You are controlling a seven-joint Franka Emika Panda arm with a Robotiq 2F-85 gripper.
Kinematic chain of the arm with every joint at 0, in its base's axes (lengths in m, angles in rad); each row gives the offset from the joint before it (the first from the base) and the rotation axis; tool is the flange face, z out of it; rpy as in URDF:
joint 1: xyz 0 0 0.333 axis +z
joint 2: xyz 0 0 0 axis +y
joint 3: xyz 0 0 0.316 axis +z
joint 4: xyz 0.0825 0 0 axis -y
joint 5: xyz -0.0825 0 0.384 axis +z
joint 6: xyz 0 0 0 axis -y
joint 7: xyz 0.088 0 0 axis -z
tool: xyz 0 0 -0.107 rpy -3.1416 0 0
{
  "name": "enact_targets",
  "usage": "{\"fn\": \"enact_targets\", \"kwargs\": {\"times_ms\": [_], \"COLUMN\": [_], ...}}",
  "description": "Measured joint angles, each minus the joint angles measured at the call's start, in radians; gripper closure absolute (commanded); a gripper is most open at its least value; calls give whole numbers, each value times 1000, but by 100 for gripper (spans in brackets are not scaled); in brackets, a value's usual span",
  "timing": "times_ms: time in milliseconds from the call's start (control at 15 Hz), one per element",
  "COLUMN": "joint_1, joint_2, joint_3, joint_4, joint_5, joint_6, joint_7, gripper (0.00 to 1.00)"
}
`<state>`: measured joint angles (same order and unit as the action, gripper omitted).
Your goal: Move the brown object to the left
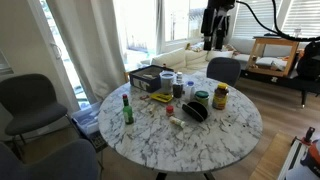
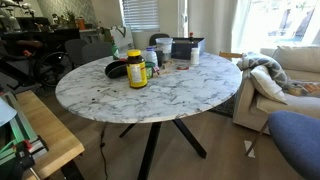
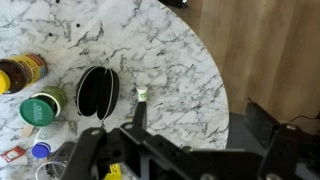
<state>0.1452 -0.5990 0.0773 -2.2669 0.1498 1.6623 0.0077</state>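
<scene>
A dark brown-black oval case (image 3: 96, 92) lies on the round marble table (image 3: 180, 50). It also shows in both exterior views (image 1: 195, 112) (image 2: 117, 69). A jar with brown contents and a yellow lid (image 3: 22, 72) stands beside it, also seen in both exterior views (image 1: 220, 96) (image 2: 137, 68). My gripper (image 3: 200, 125) hangs high above the table's edge, open and empty, off to the side of the case. In an exterior view the gripper (image 1: 214, 38) is well above the near side of the table.
A green-lidded can (image 3: 42, 108), a small white bottle (image 3: 142, 95), a green bottle (image 1: 127, 108) and a black box (image 1: 150, 78) crowd one half of the table. Grey chairs (image 1: 30, 100) and a sofa (image 2: 290, 70) surround it.
</scene>
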Motion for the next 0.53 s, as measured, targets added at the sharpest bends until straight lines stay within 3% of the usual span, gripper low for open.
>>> {"fn": "enact_targets", "kwargs": {"times_ms": [267,533], "joint_1": [-8,-85], "joint_2": [2,63], "joint_3": [2,10], "joint_4": [0,-5], "joint_5": [0,-44], "joint_6": [12,204], "joint_7": [18,138], "gripper": [0,0]}}
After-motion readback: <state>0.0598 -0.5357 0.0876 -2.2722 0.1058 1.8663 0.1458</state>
